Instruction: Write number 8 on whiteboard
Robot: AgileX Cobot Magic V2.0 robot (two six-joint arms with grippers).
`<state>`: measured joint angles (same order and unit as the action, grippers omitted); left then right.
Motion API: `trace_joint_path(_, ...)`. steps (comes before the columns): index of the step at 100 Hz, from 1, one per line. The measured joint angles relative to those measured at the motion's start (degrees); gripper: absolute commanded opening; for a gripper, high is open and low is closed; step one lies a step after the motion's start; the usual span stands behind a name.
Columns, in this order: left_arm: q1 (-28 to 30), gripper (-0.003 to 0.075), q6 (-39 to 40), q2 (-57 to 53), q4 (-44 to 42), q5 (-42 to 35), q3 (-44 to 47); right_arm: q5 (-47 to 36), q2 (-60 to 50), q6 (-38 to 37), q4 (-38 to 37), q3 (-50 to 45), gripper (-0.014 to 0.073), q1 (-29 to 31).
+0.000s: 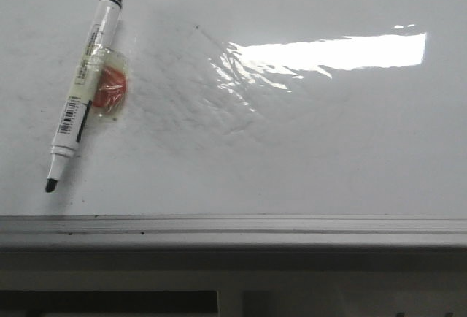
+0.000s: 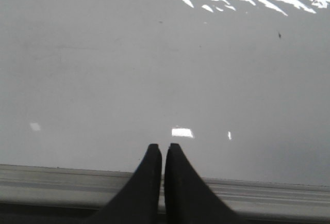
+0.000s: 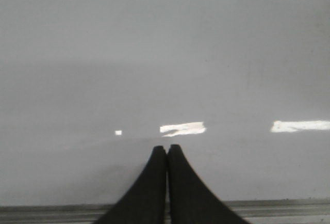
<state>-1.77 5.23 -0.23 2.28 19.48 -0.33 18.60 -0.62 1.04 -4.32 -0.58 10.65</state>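
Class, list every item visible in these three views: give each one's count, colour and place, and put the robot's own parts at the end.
whiteboard: one, glossy white with a bright glare patch and faint grey smudges, fills most of every view; no number 8 is drawn on it yet.
edge rail: one, grey metal, along the near edge of the board.
marker: one, white barrel, black tip uncapped, lying slanted on the board's left part.
taped pad: one, red-orange under clear tape, fixed to the marker's middle.
left tool: one, black, shut, over the near rail.
right tool: one, black, shut, over the board's near edge.
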Motion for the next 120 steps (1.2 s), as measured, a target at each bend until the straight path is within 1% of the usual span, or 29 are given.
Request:
trace_joint_path(77, 0.00, -0.0020, 0.00, 0.00, 0.00, 0.00, 0.00, 0.00, 0.00, 0.00, 0.00, 0.00, -0.0063, 0.00)
trace_joint_path(120, 0.00, -0.0020, 0.00, 0.00, 0.00, -2.20, 0.00, 0.00, 0.00, 0.00, 0.00, 0.00, -0.0063, 0.00)
